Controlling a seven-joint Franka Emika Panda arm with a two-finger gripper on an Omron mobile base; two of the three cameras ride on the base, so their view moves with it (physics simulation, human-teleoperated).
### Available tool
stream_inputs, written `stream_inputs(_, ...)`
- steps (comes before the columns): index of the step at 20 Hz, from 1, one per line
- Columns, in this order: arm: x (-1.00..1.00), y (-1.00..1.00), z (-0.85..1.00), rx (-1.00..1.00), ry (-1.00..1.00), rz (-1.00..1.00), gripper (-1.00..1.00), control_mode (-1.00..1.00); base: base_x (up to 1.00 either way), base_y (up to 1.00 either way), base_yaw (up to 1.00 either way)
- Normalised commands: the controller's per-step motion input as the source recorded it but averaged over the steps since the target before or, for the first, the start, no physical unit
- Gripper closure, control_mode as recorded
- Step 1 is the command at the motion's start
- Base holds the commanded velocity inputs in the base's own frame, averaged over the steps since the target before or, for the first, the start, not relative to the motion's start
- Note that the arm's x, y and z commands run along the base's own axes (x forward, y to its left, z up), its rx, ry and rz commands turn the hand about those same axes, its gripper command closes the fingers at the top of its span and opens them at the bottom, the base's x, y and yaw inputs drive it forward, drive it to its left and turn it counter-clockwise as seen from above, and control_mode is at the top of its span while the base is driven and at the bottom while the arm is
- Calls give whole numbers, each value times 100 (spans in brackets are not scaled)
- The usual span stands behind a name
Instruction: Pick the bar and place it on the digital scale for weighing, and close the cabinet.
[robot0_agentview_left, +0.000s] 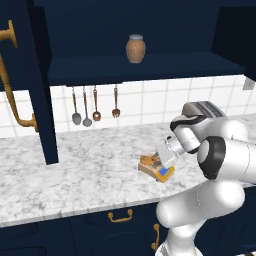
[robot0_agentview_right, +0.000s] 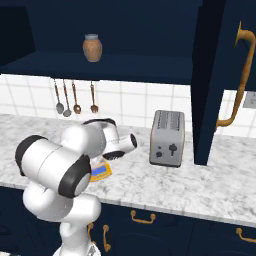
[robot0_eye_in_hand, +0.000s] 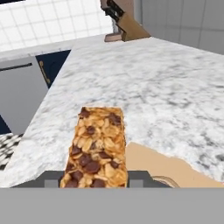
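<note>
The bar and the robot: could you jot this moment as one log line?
bar: over digital scale | gripper: at bar, grip unclear | cabinet: open

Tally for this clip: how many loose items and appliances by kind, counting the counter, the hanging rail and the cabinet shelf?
Bar: 1
Digital scale: 1
Toaster: 1
Jar: 1
Hanging utensils: 4
Knife block: 1
Total: 9

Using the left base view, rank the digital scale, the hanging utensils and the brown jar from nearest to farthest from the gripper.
1. Digital scale, on the counter right under the gripper.
2. Hanging utensils, on the tiled wall, up and to the left.
3. Brown jar, high on the open cabinet shelf.
</note>
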Motion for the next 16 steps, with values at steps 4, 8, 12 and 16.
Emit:
stream_inputs(4, 24, 0, -10, 0, -3, 0, 100, -100, 0, 0, 0)
stream_inputs(8, 4, 0, -23, 0, -9, 0, 100, -100, 0, 0, 0)
stream_inputs(12, 0, 0, -18, 0, -7, 0, -100, -100, 0, 0, 0)
stream_inputs(16, 1, 0, 0, 0, -1, 0, -100, -100, 0, 0, 0)
